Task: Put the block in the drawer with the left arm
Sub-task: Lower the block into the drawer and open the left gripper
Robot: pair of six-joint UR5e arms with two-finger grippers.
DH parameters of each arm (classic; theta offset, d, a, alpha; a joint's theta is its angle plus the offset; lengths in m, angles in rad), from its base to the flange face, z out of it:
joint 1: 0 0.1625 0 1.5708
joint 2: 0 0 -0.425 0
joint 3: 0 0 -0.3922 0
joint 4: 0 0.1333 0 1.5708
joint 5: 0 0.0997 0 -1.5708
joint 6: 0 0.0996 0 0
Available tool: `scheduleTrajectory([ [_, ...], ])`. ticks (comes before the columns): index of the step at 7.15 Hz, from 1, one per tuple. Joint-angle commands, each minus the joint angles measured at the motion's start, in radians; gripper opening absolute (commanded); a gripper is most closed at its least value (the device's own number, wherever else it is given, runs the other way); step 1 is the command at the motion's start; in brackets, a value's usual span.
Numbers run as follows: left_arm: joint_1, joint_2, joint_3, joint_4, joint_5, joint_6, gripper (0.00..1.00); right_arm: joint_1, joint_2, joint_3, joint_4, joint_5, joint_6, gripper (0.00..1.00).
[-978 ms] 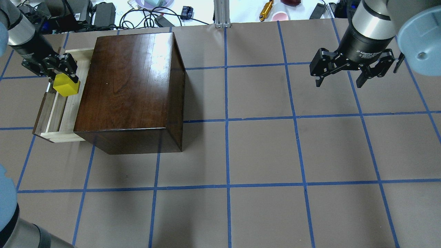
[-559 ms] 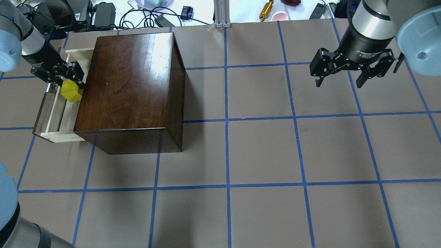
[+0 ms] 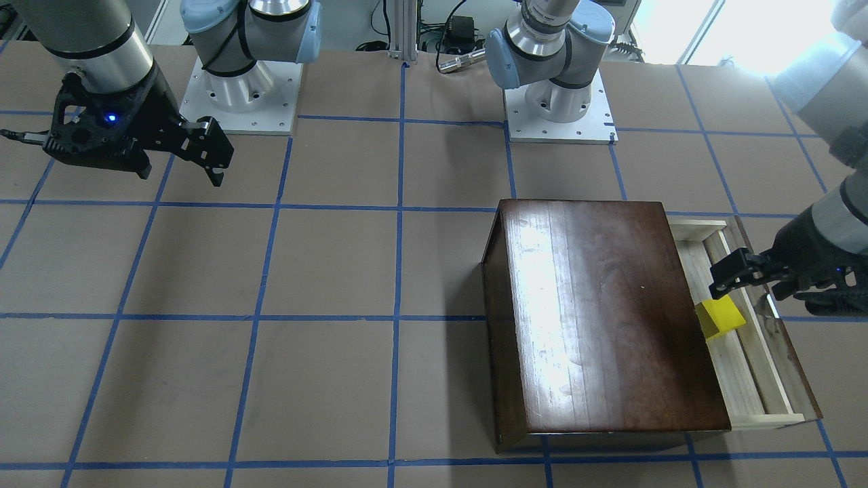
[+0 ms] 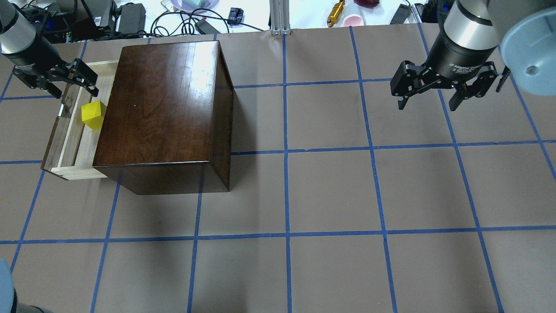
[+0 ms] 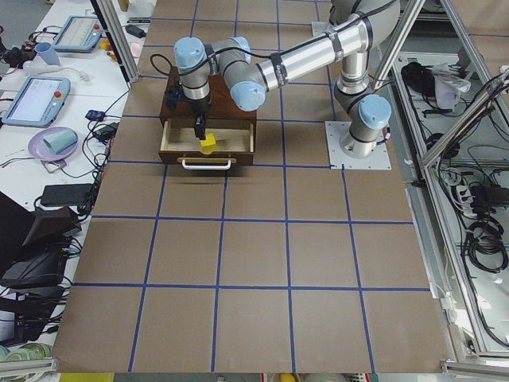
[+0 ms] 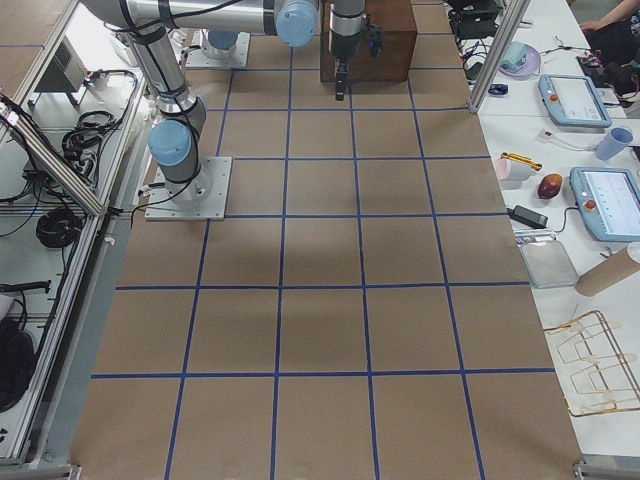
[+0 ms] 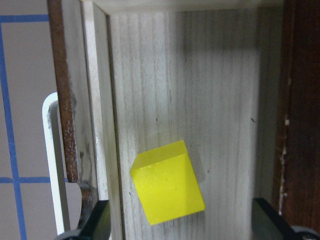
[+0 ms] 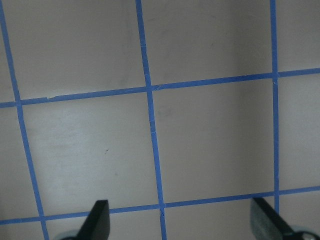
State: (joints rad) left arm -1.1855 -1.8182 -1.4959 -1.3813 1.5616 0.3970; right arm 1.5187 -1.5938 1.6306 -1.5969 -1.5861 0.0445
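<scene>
Block (image 7: 167, 182): small yellow cube lying on the pale floor of the open drawer, turned askew to the drawer's walls, one corner close to the front inner wall. Nothing grips it.
Left gripper (image 4: 74, 90): jaws spread wide and holding nothing. It hangs above the drawer, clear of the block; in the wrist view both fingertips show at the bottom edge, with the cube lower down between them.
Drawer (image 4: 76, 148): pulled out from the box on the robot's left side, pale wood inside, with a dark front panel carrying a white handle (image 7: 50, 150). The block sits in the half of the drawer farther from the robot.
Box (image 4: 165, 108): glossy dark-brown wood, standing on the bench just beside the block. The cube does not touch its edge.
Bench (image 4: 330, 191): brown surface crossed by a grid of blue tape lines.
Right gripper (image 4: 428, 104): jaws wide apart and empty, hovering over bare bench well apart from the box, on the robot's right.
</scene>
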Motion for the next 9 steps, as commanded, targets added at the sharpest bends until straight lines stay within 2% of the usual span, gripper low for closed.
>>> scheduleTrajectory([
  [1,-0.011,0.106,-0.001,-0.094,-0.015,-0.004,1.00,0.000,0.000,0.000,0.000,0.000,0.000,1.00],
  [5,-0.026,0.250,-0.001,-0.226,-0.009,-0.033,1.00,0.000,0.000,0.000,0.000,0.000,0.000,1.00],
  [7,-0.029,0.281,-0.006,-0.249,-0.009,-0.033,1.00,0.000,0.000,0.000,0.000,0.000,0.000,1.00],
  [9,-0.052,0.280,0.002,-0.278,-0.012,-0.168,1.00,0.000,0.000,0.000,0.000,0.000,0.000,1.00],
])
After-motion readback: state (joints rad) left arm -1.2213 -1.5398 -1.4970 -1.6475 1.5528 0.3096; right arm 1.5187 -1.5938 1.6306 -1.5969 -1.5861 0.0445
